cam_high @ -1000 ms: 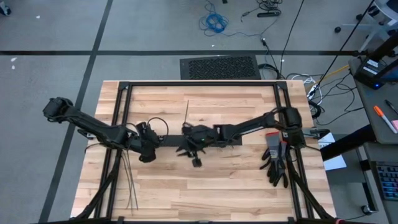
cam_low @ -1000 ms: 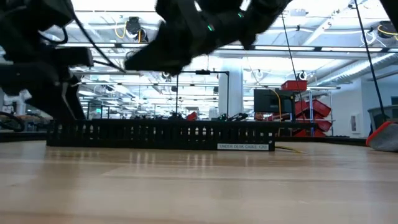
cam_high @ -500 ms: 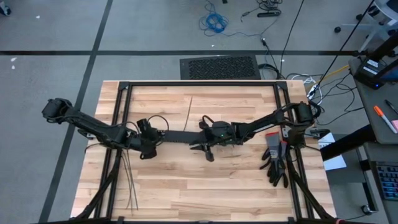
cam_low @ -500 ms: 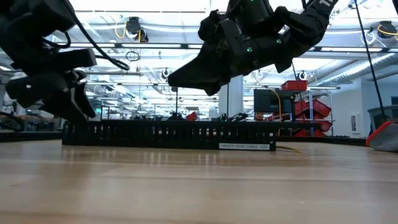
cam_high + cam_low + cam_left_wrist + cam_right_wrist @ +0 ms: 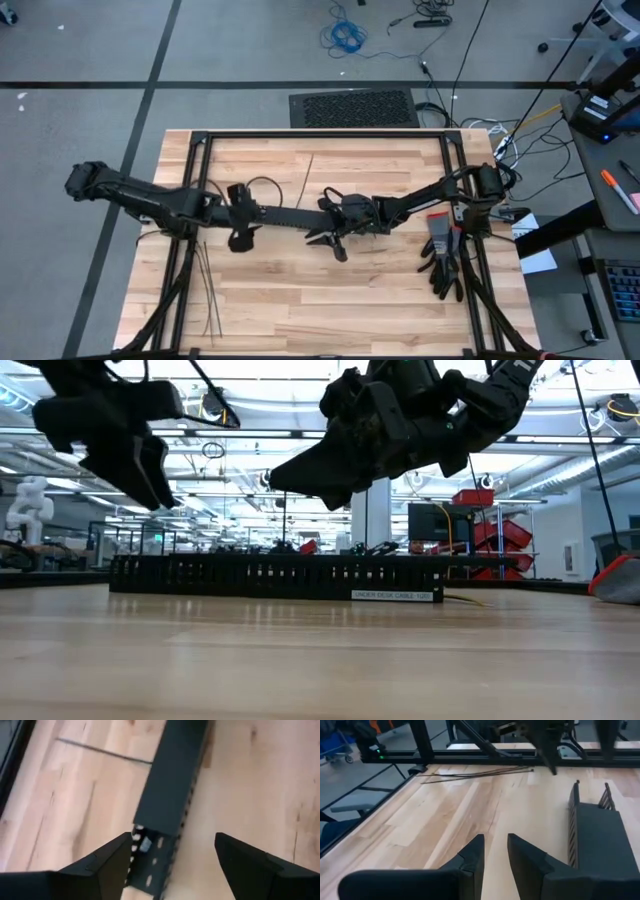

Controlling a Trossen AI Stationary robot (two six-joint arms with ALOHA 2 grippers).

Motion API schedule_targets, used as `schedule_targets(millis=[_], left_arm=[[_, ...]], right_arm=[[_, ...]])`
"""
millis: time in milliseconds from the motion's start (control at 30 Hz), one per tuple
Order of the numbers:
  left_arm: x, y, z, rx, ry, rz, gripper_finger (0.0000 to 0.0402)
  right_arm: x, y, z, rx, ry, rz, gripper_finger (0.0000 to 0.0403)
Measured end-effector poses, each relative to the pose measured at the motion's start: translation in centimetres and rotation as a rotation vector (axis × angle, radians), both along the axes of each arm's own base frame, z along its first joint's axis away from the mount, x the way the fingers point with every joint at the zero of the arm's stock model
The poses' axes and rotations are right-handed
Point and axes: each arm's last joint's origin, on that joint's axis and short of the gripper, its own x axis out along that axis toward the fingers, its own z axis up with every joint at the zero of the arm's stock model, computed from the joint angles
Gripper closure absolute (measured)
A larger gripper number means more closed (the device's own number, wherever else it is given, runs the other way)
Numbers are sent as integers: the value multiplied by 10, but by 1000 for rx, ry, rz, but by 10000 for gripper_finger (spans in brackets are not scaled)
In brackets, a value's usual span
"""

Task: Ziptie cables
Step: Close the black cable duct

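Note:
The long black slotted duct (image 5: 290, 217) lies flat across the middle of the table. My left gripper (image 5: 238, 238) hangs open above the duct's left end (image 5: 172, 785), with one finger on each side of it and clear of it. My right gripper (image 5: 335, 250) hovers high just on the near side of the duct (image 5: 597, 835); its fingers stand a narrow gap apart with nothing between them. Several zipties (image 5: 205, 290) lie at the table's near left, and one ziptie (image 5: 306, 178) lies alone toward the far edge. Cables lie on the floor beyond the table.
A pair of dark gloves (image 5: 445, 258) lies by the right arm's base. Black frame rails (image 5: 190, 190) run along the table's left, right and far sides. Bare wood (image 5: 330, 310) stretches between the duct and the near edge.
My left gripper has risen from beside the duct's left end to well above it, still open. My right gripper drew back toward the table's right edge and sank a little, then held still. In the low view, the duct's left end now shows a little farther right.

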Motion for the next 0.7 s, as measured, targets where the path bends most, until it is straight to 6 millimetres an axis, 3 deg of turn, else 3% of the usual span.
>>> schedule_targets(millis=[100,333,700], left_arm=[[0,10,3,-64,46,-5,90],[4,45,-16,-51,139,26,8],[17,75,-51,-193,310,32,2]], right_arm=[[0,0,0,2,3,16,323],[-1,1,-3,-5,29,49,323],[-3,1,-7,0,73,51,323]])
